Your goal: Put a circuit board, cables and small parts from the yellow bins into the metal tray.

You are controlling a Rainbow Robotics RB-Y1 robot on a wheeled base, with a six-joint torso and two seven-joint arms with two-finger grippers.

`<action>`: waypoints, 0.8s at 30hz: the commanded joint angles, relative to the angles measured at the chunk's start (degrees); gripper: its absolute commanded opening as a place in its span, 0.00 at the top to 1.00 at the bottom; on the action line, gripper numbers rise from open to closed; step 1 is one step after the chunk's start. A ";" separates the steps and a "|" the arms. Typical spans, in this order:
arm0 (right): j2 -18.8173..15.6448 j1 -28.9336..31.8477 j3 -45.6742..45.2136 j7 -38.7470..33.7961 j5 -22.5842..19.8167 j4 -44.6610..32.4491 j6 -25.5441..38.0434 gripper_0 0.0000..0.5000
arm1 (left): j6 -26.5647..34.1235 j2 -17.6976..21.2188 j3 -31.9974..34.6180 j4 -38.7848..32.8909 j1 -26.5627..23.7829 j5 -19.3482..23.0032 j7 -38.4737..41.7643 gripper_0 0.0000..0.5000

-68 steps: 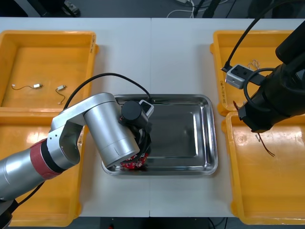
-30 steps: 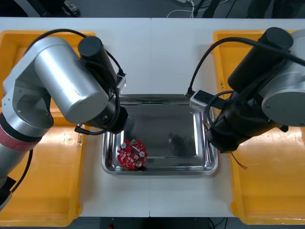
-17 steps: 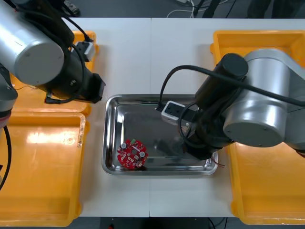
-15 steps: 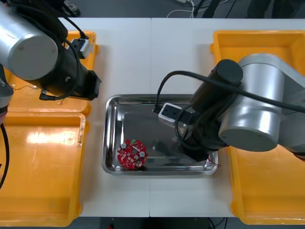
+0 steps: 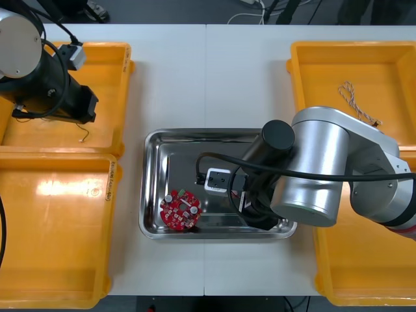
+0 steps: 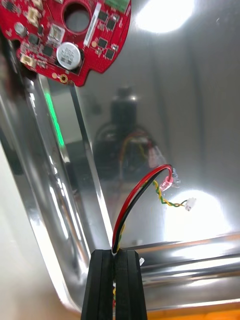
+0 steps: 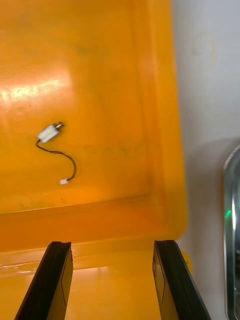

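A light bench [image 5: 208, 78] with a seam down its middle carries everything; beyond its far edge lies a dark floor with loose cords. Four yellow bins sit on it: far left [image 5: 110, 65], near left [image 5: 58, 260], far right [image 5: 312, 71] and near right [image 5: 364, 273]. The shiny metal tray [image 5: 221, 140] lies between them.

The circuit board [image 5: 181, 210] lies flat in the tray's near left corner. The right arm [image 5: 312, 175] reaches across the tray's near right part and covers that end of it in the front view. In its wrist view the right gripper [image 6: 115, 257] has its fingers pressed together on a red and yellow cable [image 6: 145, 192], which curves up out of them over the tray floor, near the tray's side wall; its small white plug hangs free at the end, and whether it touches the metal cannot be told. The board shows beyond the cable, well apart from it.

The left arm [image 5: 32, 71] is over the far left bin. The left gripper [image 7: 111, 245] has its fingers spread wide with nothing between them, above the floor of that bin. A small metal part [image 7: 50, 132] with a thin black wire lies on the bin floor beyond the fingers.

A twisted cable [image 5: 357, 104] lies in the far right bin
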 commanded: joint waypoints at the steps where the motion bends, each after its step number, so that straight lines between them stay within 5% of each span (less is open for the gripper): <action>1: 2.26 -1.86 0.40 5.10 0.97 2.21 -0.86 1.00 | 0.43 2.18 3.41 3.38 -3.55 -2.21 -10.56 0.06; 18: 2.88 -1.78 10.68 8.35 7.48 5.99 -6.40 1.00 | -3.14 2.18 5.69 19.38 -8.56 -7.31 -16.72 0.06; 24: 3.23 -1.78 11.21 9.23 5.90 8.10 -6.40 1.00 | -6.74 2.36 6.84 21.75 -8.83 -8.45 -20.58 0.06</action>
